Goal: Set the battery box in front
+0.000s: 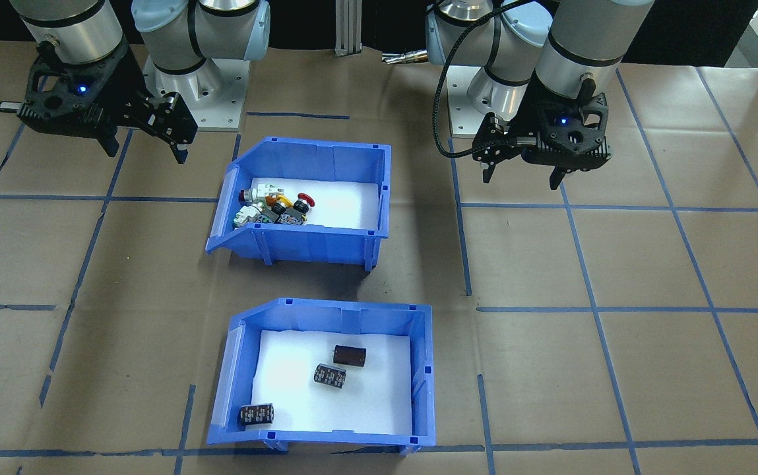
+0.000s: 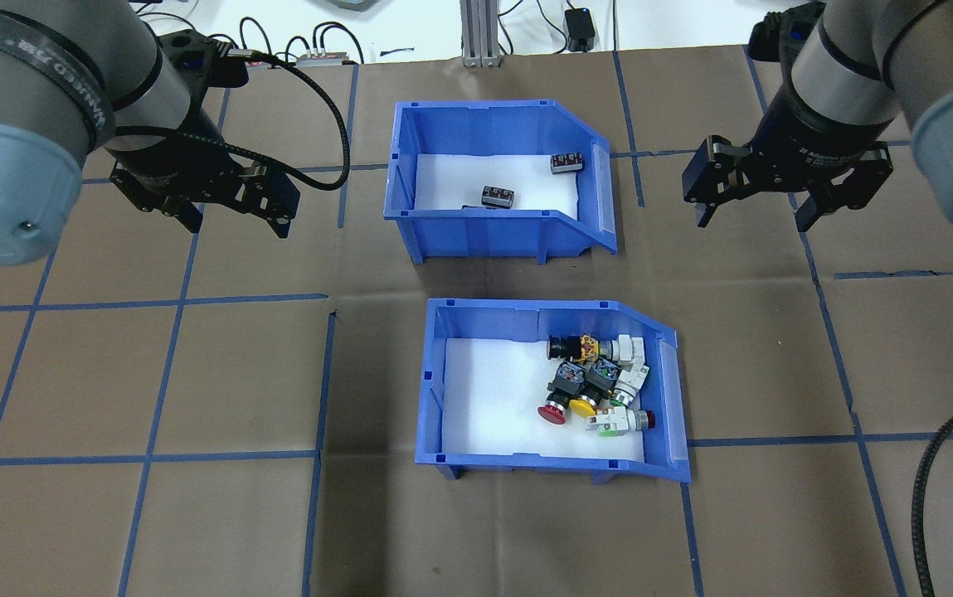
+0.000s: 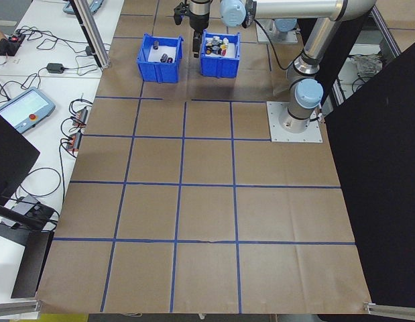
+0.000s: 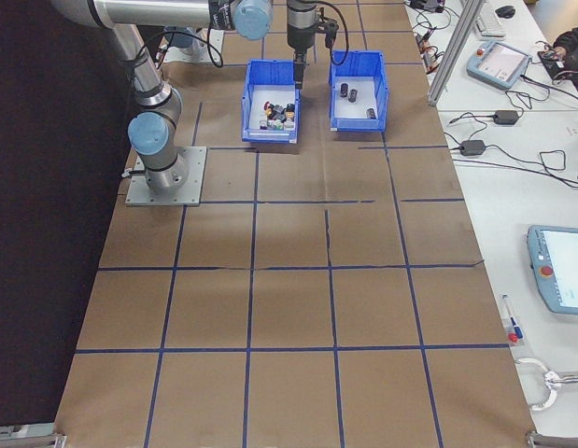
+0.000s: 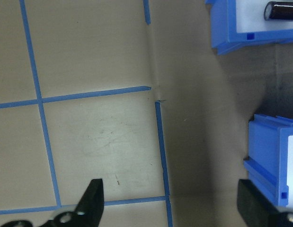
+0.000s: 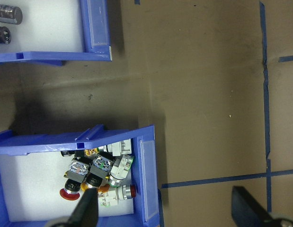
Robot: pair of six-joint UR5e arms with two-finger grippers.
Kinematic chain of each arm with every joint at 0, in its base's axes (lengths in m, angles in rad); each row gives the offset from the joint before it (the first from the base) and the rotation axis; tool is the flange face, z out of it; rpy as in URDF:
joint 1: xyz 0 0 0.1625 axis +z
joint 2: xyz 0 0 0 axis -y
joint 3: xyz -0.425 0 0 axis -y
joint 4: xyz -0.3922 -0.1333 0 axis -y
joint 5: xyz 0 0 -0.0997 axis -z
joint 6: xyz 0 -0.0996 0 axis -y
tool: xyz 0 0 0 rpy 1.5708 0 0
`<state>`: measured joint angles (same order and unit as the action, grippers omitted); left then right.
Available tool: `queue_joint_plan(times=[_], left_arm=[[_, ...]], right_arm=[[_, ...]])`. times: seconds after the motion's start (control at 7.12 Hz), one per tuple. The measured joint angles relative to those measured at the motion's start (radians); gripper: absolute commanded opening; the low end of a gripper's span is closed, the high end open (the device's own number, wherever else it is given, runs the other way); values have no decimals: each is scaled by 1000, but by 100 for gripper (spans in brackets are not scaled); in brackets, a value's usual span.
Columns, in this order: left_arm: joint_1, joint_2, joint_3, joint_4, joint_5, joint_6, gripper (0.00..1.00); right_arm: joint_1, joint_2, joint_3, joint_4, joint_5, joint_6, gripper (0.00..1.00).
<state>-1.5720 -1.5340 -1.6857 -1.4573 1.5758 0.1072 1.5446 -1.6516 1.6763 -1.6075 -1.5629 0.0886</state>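
brown paper with blue tape lines covers the table (image 2: 194,514), with open room on both sides of the bins. far from the robot sits the battery box (image 2: 497,186), between both raised claws; the switch bin (image 2: 555,390) sits nearer. front camera shows three cells (image 1: 331,376); overhead shows two. left claw (image 2: 231,217) and right claw (image 2: 754,214) are spread, holding nothing.

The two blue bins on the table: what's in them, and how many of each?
Blue bins: 2, the battery box and the switch bin
Dark cylindrical cells: 3
Push-button switches: a jumbled pile, about 6, exact number unclear
Total: about 11
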Motion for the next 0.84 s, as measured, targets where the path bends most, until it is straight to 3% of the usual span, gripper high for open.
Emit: queue_joint_plan(times=[0.84], left_arm=[[4,2,-14,7,4,1,100]], right_arm=[[9,5,-6,0,1,28,100]])
